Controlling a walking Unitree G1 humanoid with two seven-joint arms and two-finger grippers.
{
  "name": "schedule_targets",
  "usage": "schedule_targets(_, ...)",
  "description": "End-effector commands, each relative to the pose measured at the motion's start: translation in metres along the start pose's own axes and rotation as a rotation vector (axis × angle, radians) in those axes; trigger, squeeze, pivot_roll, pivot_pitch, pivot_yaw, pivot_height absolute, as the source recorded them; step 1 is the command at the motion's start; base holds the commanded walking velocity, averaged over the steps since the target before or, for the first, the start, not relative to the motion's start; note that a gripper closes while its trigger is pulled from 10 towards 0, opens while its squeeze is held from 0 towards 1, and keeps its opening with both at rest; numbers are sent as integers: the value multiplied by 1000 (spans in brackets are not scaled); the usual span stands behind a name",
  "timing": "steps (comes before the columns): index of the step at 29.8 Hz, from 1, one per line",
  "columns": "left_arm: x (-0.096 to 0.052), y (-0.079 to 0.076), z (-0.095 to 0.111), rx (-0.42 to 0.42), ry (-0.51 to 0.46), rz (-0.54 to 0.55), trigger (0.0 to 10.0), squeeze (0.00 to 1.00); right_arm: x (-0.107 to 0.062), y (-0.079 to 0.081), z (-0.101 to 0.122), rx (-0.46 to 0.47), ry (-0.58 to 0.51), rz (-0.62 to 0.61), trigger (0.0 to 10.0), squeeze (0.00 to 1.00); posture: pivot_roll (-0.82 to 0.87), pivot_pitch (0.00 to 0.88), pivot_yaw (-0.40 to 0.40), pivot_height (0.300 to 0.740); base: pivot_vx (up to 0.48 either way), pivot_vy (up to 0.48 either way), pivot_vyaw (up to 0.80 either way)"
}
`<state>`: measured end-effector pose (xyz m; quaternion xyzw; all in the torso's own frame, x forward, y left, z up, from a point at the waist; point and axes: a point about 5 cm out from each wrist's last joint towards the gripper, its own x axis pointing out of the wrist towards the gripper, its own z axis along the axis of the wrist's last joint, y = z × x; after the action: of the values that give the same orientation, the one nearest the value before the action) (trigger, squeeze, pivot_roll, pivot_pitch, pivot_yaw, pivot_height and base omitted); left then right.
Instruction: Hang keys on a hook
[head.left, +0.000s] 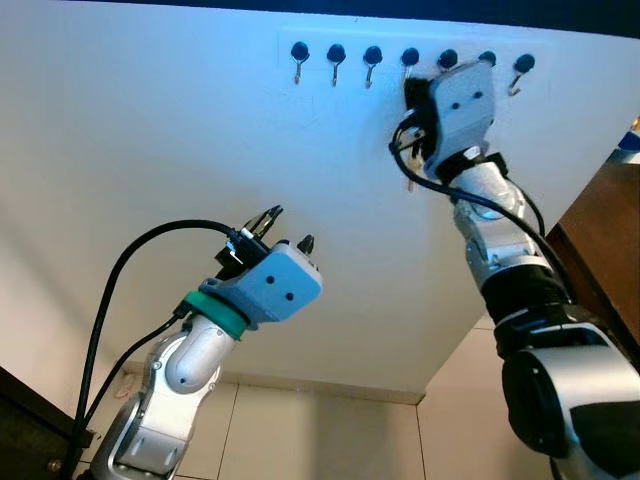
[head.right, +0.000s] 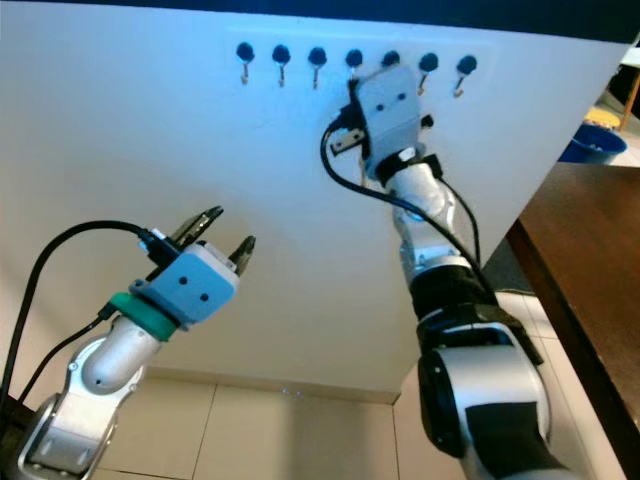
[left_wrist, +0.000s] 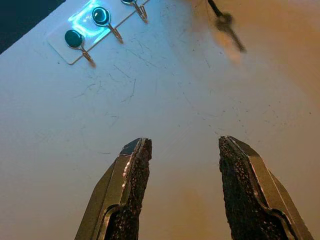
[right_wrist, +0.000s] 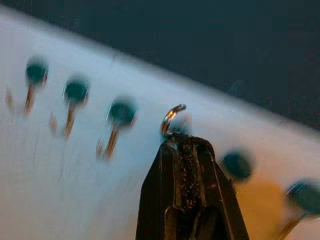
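Right wrist view puts you closest: a small metal key ring (right_wrist: 172, 116) pokes out past the tips of the right gripper (right_wrist: 187, 150), whose two black fingers are pressed together on it. The rest of the keys is hidden behind those fingers. The ring sits just in front of the row of hooks (right_wrist: 120, 122) — dark round caps with thin wire hooks below, blurred here — in front of one of them and not yet over any.

From the head, the right gripper (head.left: 425, 95) is raised against the white wall (head.left: 150, 150), right at the hook rail (head.left: 372, 60). The left gripper (head.left: 290, 230) hovers lower and well apart, fingers spread on nothing.

My worry: the ring is tiny and the hooks are thin, so a slight miss could slide it beside the wire. Letting go then would drop the keys to the floor.

No writing or brand is readable anywhere.
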<state>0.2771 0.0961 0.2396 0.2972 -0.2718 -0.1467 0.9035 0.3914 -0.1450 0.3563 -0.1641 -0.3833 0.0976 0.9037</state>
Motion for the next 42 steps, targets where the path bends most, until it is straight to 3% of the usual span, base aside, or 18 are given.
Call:
schedule_targets(1, -3, -4, -5, 3, 21, -14, 10000, 0, -1, -8, 4, 7, -36, -46, 10000, 0, 102, 75, 56, 740, 0, 0, 0)
schedule_targets(6, -3, -3, -5, 2, 20, -13, 10000, 0, 2, -12, 5, -8, -25, -68, 10000, 0, 103, 81, 52, 740, 0, 0, 0)
schedule_targets(24, -4, -2, -4, 4, 25, -6, 10000, 0, 18, -1, -4, 1, 122, -57, 10000, 0, 115, 95, 45, 740, 0, 0, 0)
schedule_targets(38, -5, -2, -4, 3, 27, -8, 10000, 0, 8, -8, -16, -3, 169, -93, 10000, 0, 117, 103, 49, 740, 0, 0, 0)
schedule_targets(42, -4, -3, -4, 3, 29, -10, 10000, 0, 3, -9, -12, 5, 101, -58, 10000, 0, 113, 104, 51, 740, 0, 0, 0)
